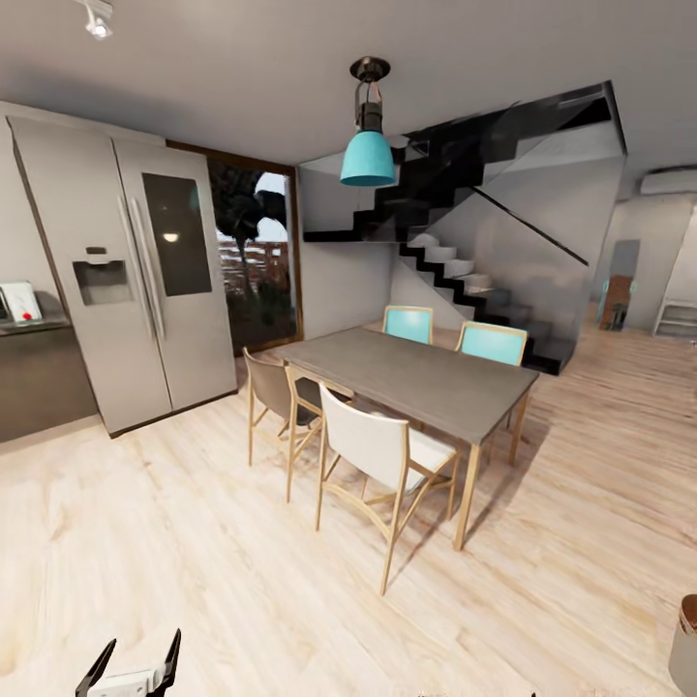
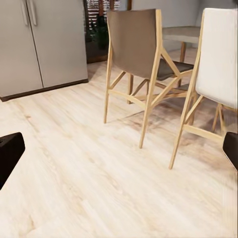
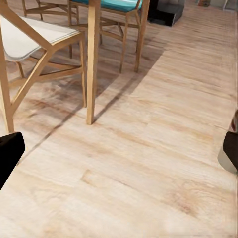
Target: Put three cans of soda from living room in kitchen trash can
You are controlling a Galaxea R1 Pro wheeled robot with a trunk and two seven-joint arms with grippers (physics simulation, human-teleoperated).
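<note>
Tash can: [image 1: 684, 644] pale grey outside, coppery brown inside; cut off by the lower right edge of the head view; stands on the wood floor [image 1: 242, 581], well apart from the dining table. A sliver of the same pale body appears at the frame edge in the right wrist view [image 3: 226, 159], beside one dark fingertip.
Left gripper: [image 1: 131, 668] at the bottom left of the head view; two dark fingers spread in a wide V with nothing between them. In the left wrist view the fingertips [image 2: 10, 153] sit at opposite frame edges, bare floor between.
Right gripper: [image 3: 119, 153] fingertips at opposite edges of the right wrist view, jaws wide apart, nothing held.
Dining table: [image 1: 416, 378] grey top, light wooden legs, mid-room.
Chairs: white-seated chair [image 1: 382, 455] and brown-grey chair [image 1: 276, 397] on the near side; two turquoise chairs [image 1: 492, 344] on the far side.
Pendant lamp: [image 1: 368, 160] turquoise shade, hanging above the table.
Refrigerator: [image 1: 136, 271] silver, double-door, with dispenser, at the left wall.
Staircase: [image 1: 465, 261] black with white treads, behind the table.
Glass door: [image 1: 257, 261] dark-framed, between refrigerator and staircase.
</note>
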